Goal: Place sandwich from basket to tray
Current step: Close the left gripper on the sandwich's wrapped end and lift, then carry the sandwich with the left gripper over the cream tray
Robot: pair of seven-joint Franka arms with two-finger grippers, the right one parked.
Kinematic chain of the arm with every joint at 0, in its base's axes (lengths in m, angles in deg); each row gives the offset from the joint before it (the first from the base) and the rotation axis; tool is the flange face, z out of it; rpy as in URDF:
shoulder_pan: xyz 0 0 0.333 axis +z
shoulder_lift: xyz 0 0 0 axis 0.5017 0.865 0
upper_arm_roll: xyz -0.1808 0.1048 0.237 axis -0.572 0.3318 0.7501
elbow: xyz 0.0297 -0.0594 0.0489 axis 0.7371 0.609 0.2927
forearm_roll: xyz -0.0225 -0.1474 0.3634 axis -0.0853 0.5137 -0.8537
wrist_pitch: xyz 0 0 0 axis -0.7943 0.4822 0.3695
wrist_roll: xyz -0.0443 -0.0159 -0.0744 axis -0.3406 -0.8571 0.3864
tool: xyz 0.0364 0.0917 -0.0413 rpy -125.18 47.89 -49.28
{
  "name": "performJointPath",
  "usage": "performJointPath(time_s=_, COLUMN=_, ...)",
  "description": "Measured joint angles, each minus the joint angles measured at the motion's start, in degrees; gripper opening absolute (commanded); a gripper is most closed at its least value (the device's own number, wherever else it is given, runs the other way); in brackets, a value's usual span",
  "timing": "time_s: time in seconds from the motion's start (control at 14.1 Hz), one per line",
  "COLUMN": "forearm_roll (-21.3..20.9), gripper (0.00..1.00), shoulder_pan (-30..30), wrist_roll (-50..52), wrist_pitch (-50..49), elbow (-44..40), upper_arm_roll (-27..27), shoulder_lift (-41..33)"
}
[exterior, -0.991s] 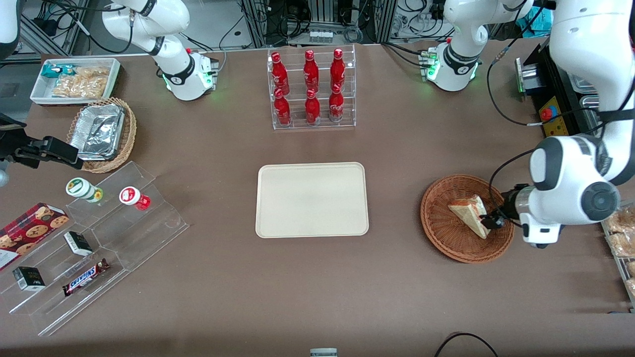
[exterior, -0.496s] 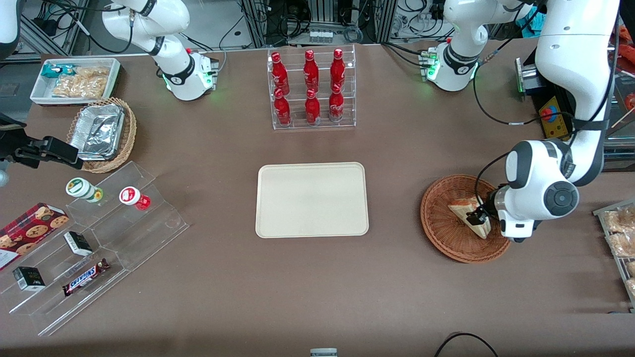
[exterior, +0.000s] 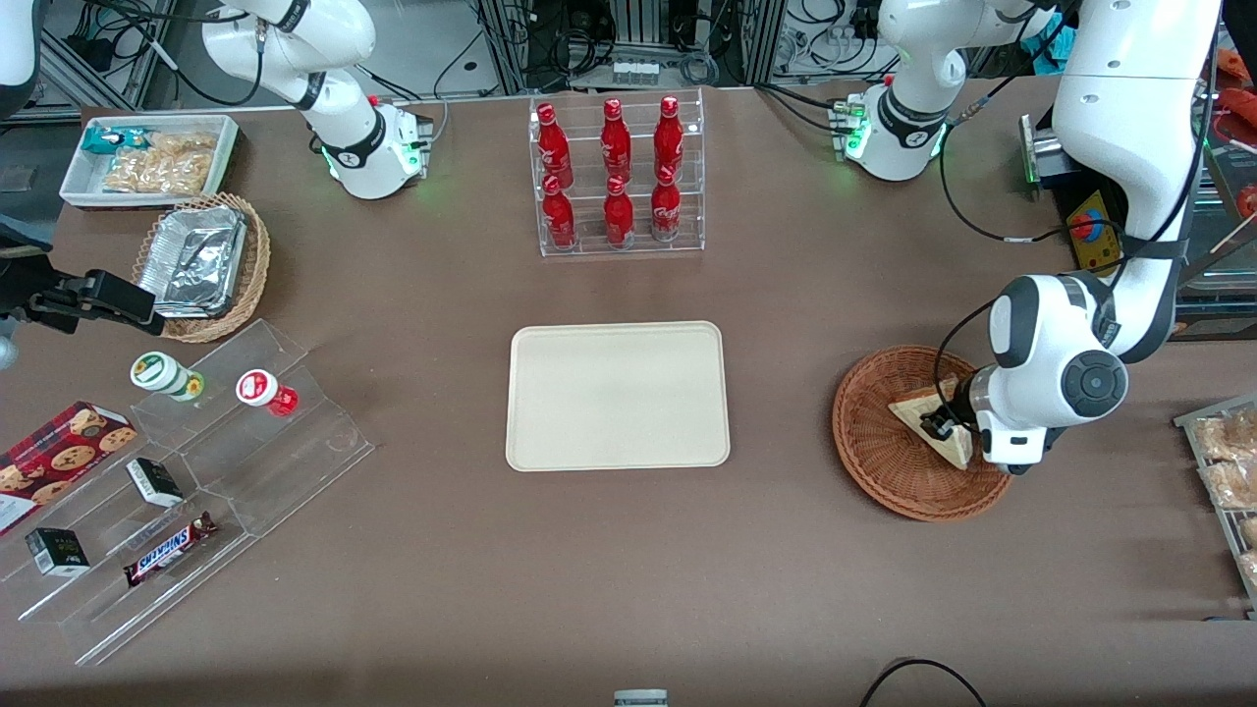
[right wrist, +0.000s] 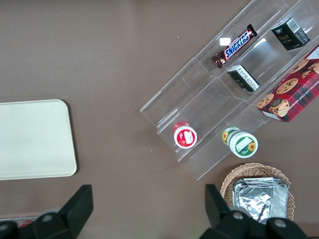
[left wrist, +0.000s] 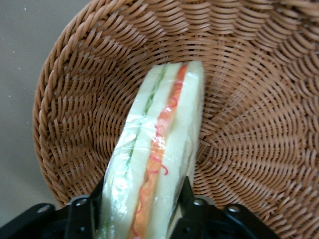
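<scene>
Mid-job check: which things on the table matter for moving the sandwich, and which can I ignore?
Matter:
sandwich, in the basket
gripper, a finger on each side of the sandwich
tray, bare

Ignore:
bottle rack
foil trays
snack bin
clear stand with its chocolate bar and cookie box

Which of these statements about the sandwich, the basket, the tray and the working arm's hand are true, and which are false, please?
1. The sandwich lies in the basket. True.
2. The tray carries a bottle. False: nothing rests on it.
3. The hand has a finger on each side of the sandwich. True.
4. The sandwich hangs above the tray. False: it is down in the basket, toward the working arm's end of the table.
5. The tray lies nearer the front camera than the rack of red bottles. True.
</scene>
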Motion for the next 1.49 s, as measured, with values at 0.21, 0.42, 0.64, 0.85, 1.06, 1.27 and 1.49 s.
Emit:
performJointPath(time_s=0.21, forearm_roll=0.0, gripper=0.2, shoulder_pan=-0.6, wrist_roll=0.0, wrist_pitch=-0.6, elbow=-1.9, upper_arm_roll=-1.1, shoulder_lift=-0.9)
performJointPath(time_s=0.42, forearm_roll=0.0, gripper=0.2, shoulder_pan=-5.6, wrist_roll=1.4, wrist_pitch=-7.0, elbow=-7.6, upper_arm_roll=-1.7, shoulder_lift=-1.8)
performJointPath(time_s=0.64, forearm_roll=0.0, gripper=0.21, shoulder_pan=-13.9, wrist_roll=3.2, wrist_pitch=-13.7, elbow=-14.5, upper_arm_roll=-2.1, shoulder_lift=-1.9)
performJointPath(time_s=0.85, forearm_roll=0.0, gripper=0.24, shoulder_pan=-23.8, wrist_roll=4.0, wrist_pitch=-14.5, elbow=-18.3, upper_arm_roll=-2.2, shoulder_lift=0.0)
performJointPath(time_s=1.06, forearm_roll=0.0, gripper=0.25, shoulder_pan=-32.9, wrist_roll=4.5, wrist_pitch=-14.4, elbow=-26.0, upper_arm_roll=-2.1, shoulder_lift=7.7)
performJointPath(time_s=1.27, forearm_roll=0.0, gripper=0.26, shoulder_pan=-37.9, wrist_roll=4.4, wrist_pitch=-14.0, elbow=-33.0, upper_arm_roll=-2.0, shoulder_lift=15.4)
performJointPath(time_s=1.49, forearm_roll=0.0, gripper=0.27, shoulder_pan=-40.9, wrist_roll=4.3, wrist_pitch=-13.8, elbow=-37.0, upper_arm_roll=-2.0, shoulder_lift=20.6)
